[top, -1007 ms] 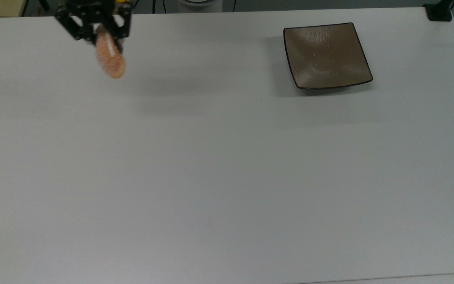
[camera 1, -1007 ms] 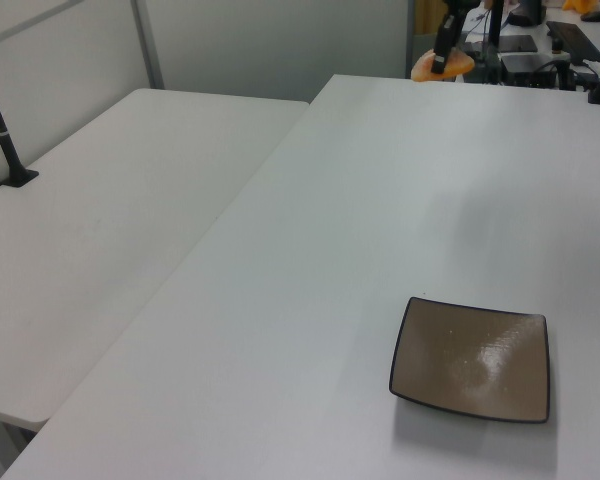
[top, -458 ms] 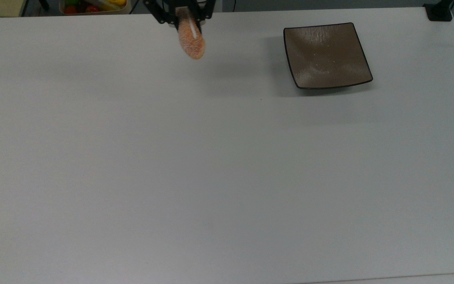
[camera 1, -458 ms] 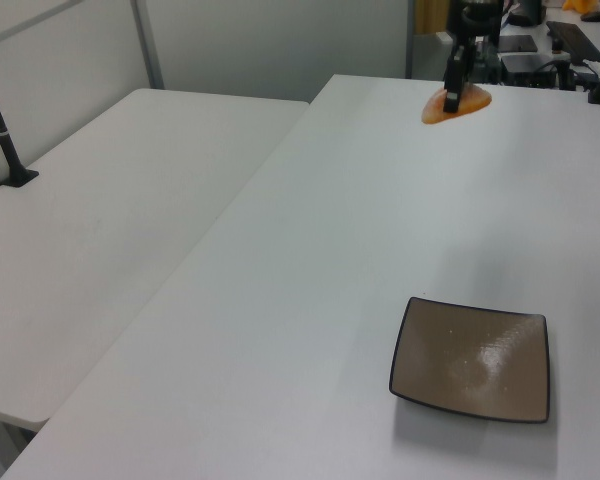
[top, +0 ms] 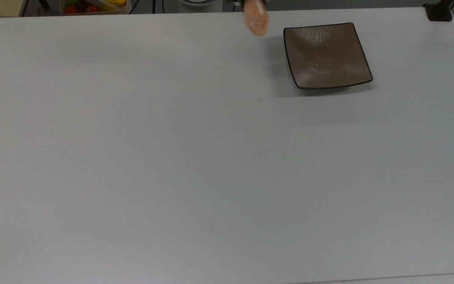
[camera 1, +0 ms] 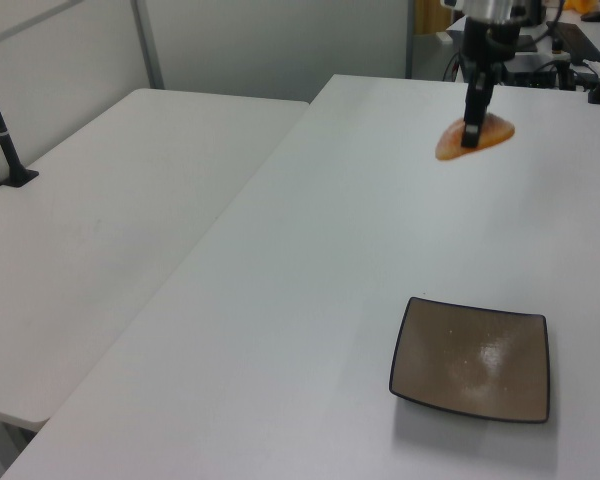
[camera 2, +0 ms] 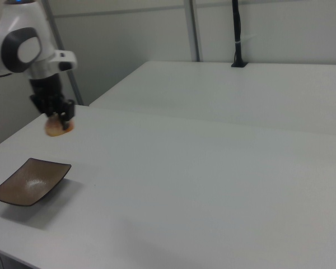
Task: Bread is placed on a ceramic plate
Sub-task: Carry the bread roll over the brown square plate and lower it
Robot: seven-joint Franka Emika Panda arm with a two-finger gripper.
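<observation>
1. Bench (top: 195, 157): large white surface carrying the plate; a second white bench (camera 1: 110, 230) adjoins it, seen at the left view's left.
2. Ceramic plate (top: 326, 55): square, glossy brown-grey, thin dark rim, corners slightly upturned, shallow dished centre. It rests flat on the bench near the top view's upper right, with a few pale specks on its face. Also seen at (camera 1: 471, 358) and (camera 2: 29, 181).
3. Bread (top: 256, 19): small oval roll, orange-brown with a white speckled crust and a short white stripe along its top. It is held in the air above the bench, clear of the surface, near the plate's edge at the top view's left of the plate but apart from it. Also seen at (camera 1: 475, 138) and (camera 2: 59, 128).
4. Hand (camera 1: 473, 132): black, two-fingered, pointing downward, closed around the bread with the roll hanging between and below the fingers. Also seen at (camera 2: 59, 120), beneath a white and grey arm (camera 2: 22, 47).
5. Container (top: 95, 6): shallow tray beyond the bench's far edge at the top view's upper left, holding red, green and yellow items too small to identify.
6. Black post (camera 2: 237, 33): upright, standing at the far edge of the second bench in the right view.
</observation>
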